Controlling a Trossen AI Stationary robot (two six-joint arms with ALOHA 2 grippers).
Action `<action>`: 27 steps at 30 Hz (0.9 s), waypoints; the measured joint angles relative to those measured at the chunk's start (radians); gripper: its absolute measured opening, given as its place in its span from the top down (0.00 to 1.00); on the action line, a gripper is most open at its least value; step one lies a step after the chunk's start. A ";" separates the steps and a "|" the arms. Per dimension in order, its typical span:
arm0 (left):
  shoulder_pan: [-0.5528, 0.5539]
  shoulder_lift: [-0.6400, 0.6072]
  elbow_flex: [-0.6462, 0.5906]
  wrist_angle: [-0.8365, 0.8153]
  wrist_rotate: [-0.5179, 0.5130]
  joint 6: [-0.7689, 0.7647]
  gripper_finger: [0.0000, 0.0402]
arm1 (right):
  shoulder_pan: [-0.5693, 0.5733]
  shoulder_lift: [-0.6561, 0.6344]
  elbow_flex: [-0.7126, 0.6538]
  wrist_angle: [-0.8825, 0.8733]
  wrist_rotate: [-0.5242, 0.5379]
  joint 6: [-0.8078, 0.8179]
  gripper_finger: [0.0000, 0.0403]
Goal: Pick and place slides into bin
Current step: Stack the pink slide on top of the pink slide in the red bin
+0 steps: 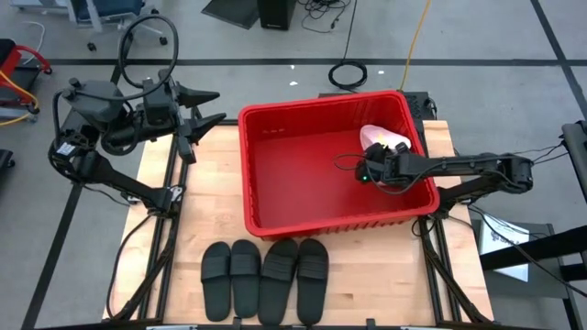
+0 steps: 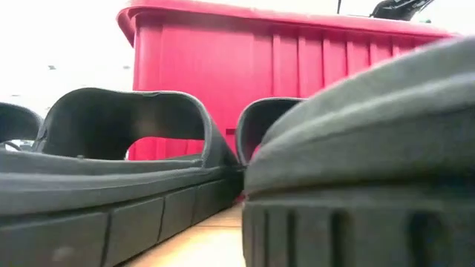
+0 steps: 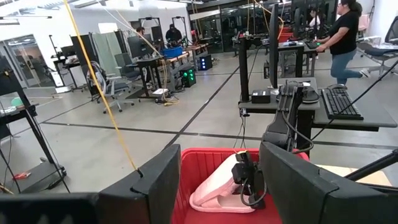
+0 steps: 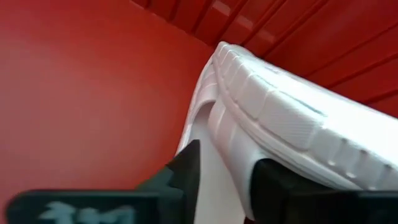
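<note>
Seen from above, the red bin [image 1: 335,160] sits at the centre of the wooden counter [image 1: 394,275], its open mouth within reach of both arms. The right claw [image 1: 374,170] reaches in over the bin's right rim and sits low against a pale pink slide [image 1: 383,137] leaning at the upper right inside wall, probably because that corner props the shoe up. Four black slides [image 1: 264,278] lie side by side at the lower centre of the frame, just below the bin, lined up where either arm could take them next. The left claw [image 1: 197,115] hangs at the upper left, off the counter's edge, fingers spread and empty; it looks parked to keep clear.

From counter height, the black slides [image 2: 133,170] fill the foreground, straps arching upward, and the bin's ribbed wall [image 2: 297,67] rises behind them. Neither claw's fingers show here.

The left wrist camera looks across at the bin [image 3: 205,171] at lower centre; the pink slide [image 3: 214,190] rests inside with the right claw [image 3: 249,186] against it. People work at desks in the room beyond.

The right wrist camera shows the pink slide [image 4: 280,118] on edge against the red wall [image 4: 81,93]. The claw's fingers [image 4: 186,168] stand partly open around its rim, loose rather than clamped, which I read as a release in progress.
</note>
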 joint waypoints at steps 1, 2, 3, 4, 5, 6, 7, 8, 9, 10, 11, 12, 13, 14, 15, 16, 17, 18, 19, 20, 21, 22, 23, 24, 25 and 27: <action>0.000 0.000 0.000 0.000 0.000 0.000 0.44 | 0.000 -0.003 0.000 0.000 -0.009 0.000 0.70; 0.000 0.000 0.000 0.000 0.000 0.000 0.44 | 0.000 -0.007 0.000 0.000 -0.019 0.000 0.67; 0.000 0.000 0.000 0.000 0.000 0.000 0.44 | 0.000 -0.011 0.000 0.002 -0.026 0.000 0.64; 0.000 0.000 0.000 0.000 0.000 0.000 0.44 | 0.001 -0.015 0.000 0.005 -0.033 0.000 0.60; 0.000 0.000 0.000 0.000 0.000 0.000 0.44 | 0.001 -0.019 0.000 0.005 -0.039 0.000 0.57; 0.000 0.000 0.000 0.000 0.000 0.000 0.44 | 0.001 -0.024 0.000 0.006 -0.045 -0.001 0.54; 0.000 0.000 0.000 0.000 0.000 0.000 0.44 | 0.001 -0.031 0.000 0.007 -0.051 -0.001 0.52; 0.000 0.000 0.000 0.000 0.000 0.000 0.44 | 0.001 -0.039 0.000 0.007 -0.058 -0.002 0.49; 0.000 0.000 0.000 0.001 0.000 0.000 0.44 | 0.001 -0.047 0.000 0.007 -0.061 -0.002 0.47; 0.000 0.000 0.000 0.001 0.000 0.000 0.44 | 0.001 -0.055 0.000 0.007 -0.065 -0.002 0.45; 0.000 0.000 0.000 0.001 0.000 0.000 0.44 | 0.001 -0.063 0.000 0.006 -0.069 -0.001 0.43; 0.000 0.000 0.000 0.001 0.000 0.000 0.44 | 0.001 -0.072 0.000 0.003 -0.073 0.000 0.42; 0.000 0.000 0.000 0.001 0.000 0.000 0.44 | 0.001 -0.082 0.000 0.001 -0.080 0.001 0.40; 0.000 0.000 0.000 0.001 0.000 0.000 0.44 | 0.001 -0.093 0.000 -0.001 -0.087 0.001 0.39; 0.000 0.000 0.000 0.001 0.000 0.000 0.44 | 0.001 -0.103 0.000 -0.001 -0.097 0.001 0.38; 0.000 0.000 0.000 0.001 0.000 0.000 0.44 | 0.001 -0.113 0.000 0.000 -0.108 0.001 0.38; 0.000 0.000 0.000 0.001 0.000 0.000 0.44 | 0.001 -0.123 0.000 -0.001 -0.116 0.001 0.37; 0.000 0.000 0.000 0.001 0.000 0.000 0.44 | 0.001 -0.133 0.000 -0.003 -0.122 0.001 0.37; 0.000 0.000 0.000 0.001 0.000 0.000 0.44 | 0.001 -0.145 0.000 -0.005 -0.127 0.001 0.37; 0.000 0.000 0.000 0.001 0.000 0.000 0.44 | 0.001 -0.157 0.000 -0.006 -0.131 0.001 0.37; 0.000 0.000 0.000 0.002 0.000 0.000 0.44 | 0.001 -0.168 0.000 -0.007 -0.131 0.002 0.37; 0.000 0.000 0.000 0.002 0.000 0.000 0.44 | 0.001 -0.180 -0.001 -0.008 -0.133 0.002 0.37; 0.000 0.000 0.000 0.002 0.000 0.000 0.44 | 0.001 -0.191 -0.001 -0.007 -0.132 0.001 0.38; 0.000 0.000 0.000 0.002 0.000 0.000 0.44 | 0.001 -0.200 -0.001 -0.008 -0.131 0.000 0.38; 0.000 0.000 0.000 0.002 0.000 0.000 0.44 | 0.001 -0.210 -0.001 -0.010 -0.131 -0.003 0.39; 0.000 0.000 0.000 0.002 0.000 0.000 0.44 | 0.001 -0.227 -0.001 -0.013 -0.129 -0.010 0.40</action>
